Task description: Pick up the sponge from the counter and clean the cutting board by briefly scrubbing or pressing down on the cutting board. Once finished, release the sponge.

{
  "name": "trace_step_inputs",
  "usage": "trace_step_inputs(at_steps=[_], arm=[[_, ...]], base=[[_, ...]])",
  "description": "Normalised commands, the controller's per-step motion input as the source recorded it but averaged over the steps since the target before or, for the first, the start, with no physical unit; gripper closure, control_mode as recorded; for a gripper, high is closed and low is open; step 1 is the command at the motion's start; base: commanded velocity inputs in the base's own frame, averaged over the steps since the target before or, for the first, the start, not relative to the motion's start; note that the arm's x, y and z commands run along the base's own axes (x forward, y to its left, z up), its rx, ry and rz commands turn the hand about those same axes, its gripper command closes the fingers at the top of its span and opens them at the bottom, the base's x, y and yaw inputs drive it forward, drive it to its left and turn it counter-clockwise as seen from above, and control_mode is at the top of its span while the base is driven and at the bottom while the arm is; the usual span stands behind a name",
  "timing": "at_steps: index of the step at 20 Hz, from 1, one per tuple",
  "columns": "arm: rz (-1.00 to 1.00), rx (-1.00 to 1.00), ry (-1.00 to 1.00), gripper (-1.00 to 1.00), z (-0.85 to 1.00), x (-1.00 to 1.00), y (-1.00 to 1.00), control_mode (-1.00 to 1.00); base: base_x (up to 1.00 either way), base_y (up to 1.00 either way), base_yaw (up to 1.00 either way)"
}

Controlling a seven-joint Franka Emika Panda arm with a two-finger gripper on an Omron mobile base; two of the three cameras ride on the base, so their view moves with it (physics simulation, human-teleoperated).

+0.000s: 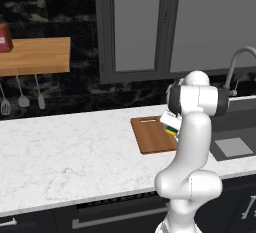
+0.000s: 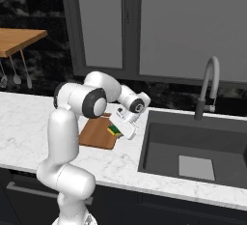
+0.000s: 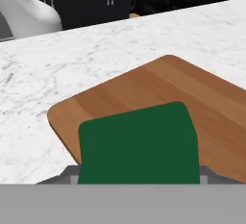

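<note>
The sponge is a small yellow block with a dark green layer, and my gripper is shut on it over the right end of the reddish-brown cutting board. From the right, the sponge sits low in the gripper at the near right part of the board; contact with the wood cannot be told. In the hand view the sponge's green face sits between the fingertips, with the cutting board behind it on the white marble counter.
A sink with a curved faucet lies just right of the board. A wooden wall shelf with a red box and hanging utensils is at the far left. Bare counter stretches left of the board.
</note>
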Motion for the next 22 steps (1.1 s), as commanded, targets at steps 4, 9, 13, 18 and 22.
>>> trace_step_inputs(at_steps=[4, 9, 13, 18, 22], arm=[[0.08, 0.02, 0.11, 1.0, -0.51, -0.9, 0.01, -1.0], [0.07, 0.01, 0.11, 1.0, -0.51, -0.87, 0.05, -1.0], [0.06, 0.0, 0.09, 1.0, -0.5, -0.95, 0.1, -1.0], [0.09, 0.0, 0.05, 1.0, -0.49, -0.99, 0.12, -1.0], [0.03, -0.03, -0.16, 1.0, 0.15, -0.73, 0.19, -1.0]], base=[[0.0, 0.0, 0.0], [0.0, 0.0, 0.0], [0.0, 0.0, 0.0], [0.0, 0.0, 0.0], [0.0, 0.0, 0.0]])
